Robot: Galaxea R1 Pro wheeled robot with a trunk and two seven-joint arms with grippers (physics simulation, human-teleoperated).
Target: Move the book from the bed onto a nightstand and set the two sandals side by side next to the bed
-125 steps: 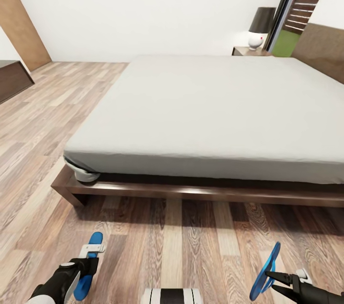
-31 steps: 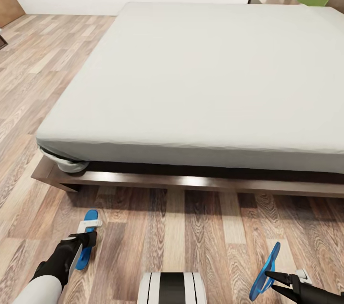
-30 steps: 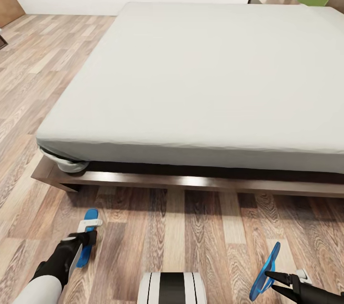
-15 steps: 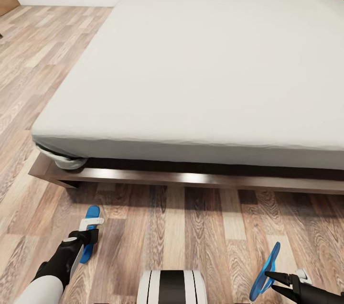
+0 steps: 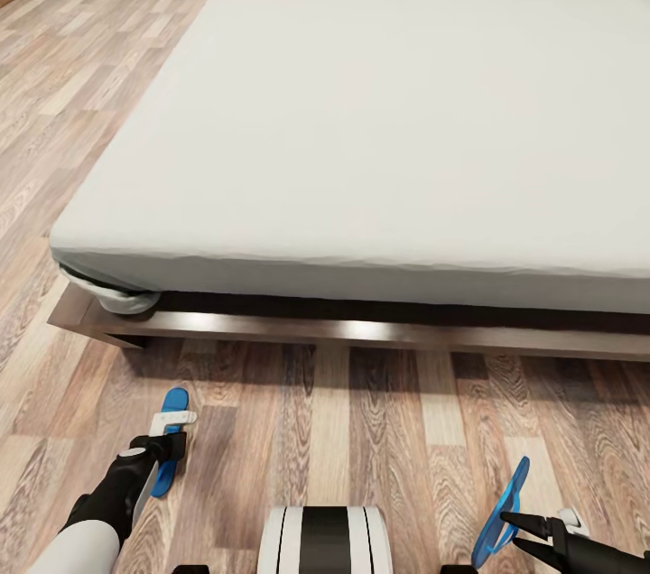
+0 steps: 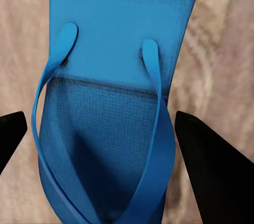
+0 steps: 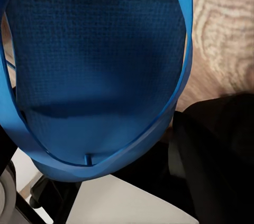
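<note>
Sandals (image 5: 168,441) (image 5: 503,511) — one flat, one on edge — point bedward.

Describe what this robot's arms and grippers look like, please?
The left arm has a pale grey-white sleeve-like section, then a black forearm with a small grey disc; the left gripper has black and white parts. The right arm is black with a small white piece, and the right gripper has thin, pointed black fingers.

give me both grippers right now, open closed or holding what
Left gripper: shut on a blue sandal held flat, low over the floor.
Right gripper: shut on the other sandal, which is tilted up on edge.
</note>
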